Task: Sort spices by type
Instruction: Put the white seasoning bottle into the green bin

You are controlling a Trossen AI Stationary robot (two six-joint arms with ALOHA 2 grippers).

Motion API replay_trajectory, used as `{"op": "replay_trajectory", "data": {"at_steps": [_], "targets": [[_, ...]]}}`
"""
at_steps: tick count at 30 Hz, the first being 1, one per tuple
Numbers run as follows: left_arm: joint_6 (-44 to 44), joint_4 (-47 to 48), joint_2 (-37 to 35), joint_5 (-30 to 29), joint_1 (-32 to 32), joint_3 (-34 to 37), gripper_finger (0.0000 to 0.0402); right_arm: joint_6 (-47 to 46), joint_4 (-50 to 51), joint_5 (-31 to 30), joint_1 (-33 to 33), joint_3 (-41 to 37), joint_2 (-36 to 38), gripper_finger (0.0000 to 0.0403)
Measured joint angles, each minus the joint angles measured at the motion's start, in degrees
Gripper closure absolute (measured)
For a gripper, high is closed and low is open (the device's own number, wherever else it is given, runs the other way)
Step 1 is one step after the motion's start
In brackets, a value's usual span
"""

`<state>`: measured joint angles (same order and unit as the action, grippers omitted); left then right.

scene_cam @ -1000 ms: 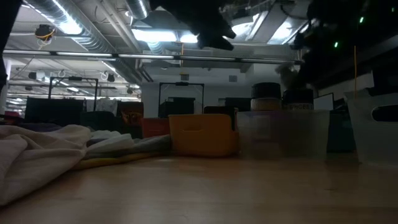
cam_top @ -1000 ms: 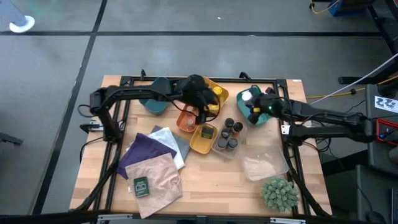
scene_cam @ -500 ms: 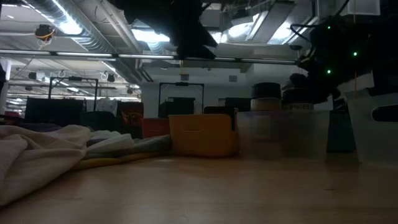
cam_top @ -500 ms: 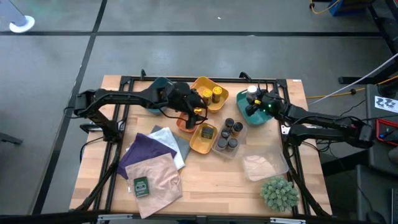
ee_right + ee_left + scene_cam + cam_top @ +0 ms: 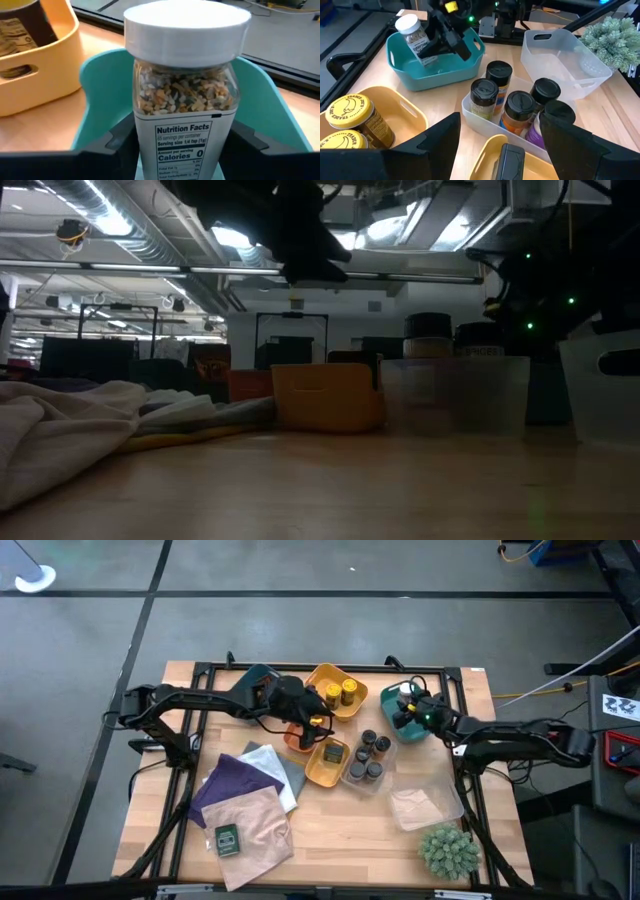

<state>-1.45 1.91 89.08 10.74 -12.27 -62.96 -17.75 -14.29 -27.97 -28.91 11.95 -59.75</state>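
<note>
Teal tray (image 5: 95, 95); jar (image 5: 185, 100) reads "Nutrition Facts".

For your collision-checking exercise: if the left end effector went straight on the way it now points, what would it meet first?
Judging by its wrist view, the left end effector would probably first meet the dark-lidded spice jars in the clear tray; depth is unclear.

Grey floor (image 5: 330, 625), ceiling strip lights (image 5: 105, 215)

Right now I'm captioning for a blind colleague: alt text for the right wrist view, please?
The right gripper holds a white-lidded clear spice jar upright over a teal tray; a yellow tray sits beside it.
</note>
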Motion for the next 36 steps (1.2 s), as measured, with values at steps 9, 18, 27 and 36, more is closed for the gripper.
{"op": "replay_trajectory", "data": {"at_steps": [9, 18, 27, 36], "targets": [[0.0, 0.1, 0.0, 0.0, 0.0, 0.0, 0.0147, 0.1, -2.9, -1.1, 0.0, -0.8, -5.5, 0.0198], [0.0, 0.4, 0.0, 0.0, 0.0, 0.0, 0.0147, 0.2, -3.1, -1.3, 0.0, -0.7, -6.5, 0.0158], [0.0, 0.4, 0.0, 0.0, 0.0, 0.0, 0.0147, 0.2, -3.0, -0.2, 0.0, -0.7, -6.5, 0.0134], [0.2, 0.4, 0.0, 0.0, 0.0, 0.0, 0.0147, 0.3, -2.6, 2.8, 0.0, -0.5, -6.2, 0.0135]]}}
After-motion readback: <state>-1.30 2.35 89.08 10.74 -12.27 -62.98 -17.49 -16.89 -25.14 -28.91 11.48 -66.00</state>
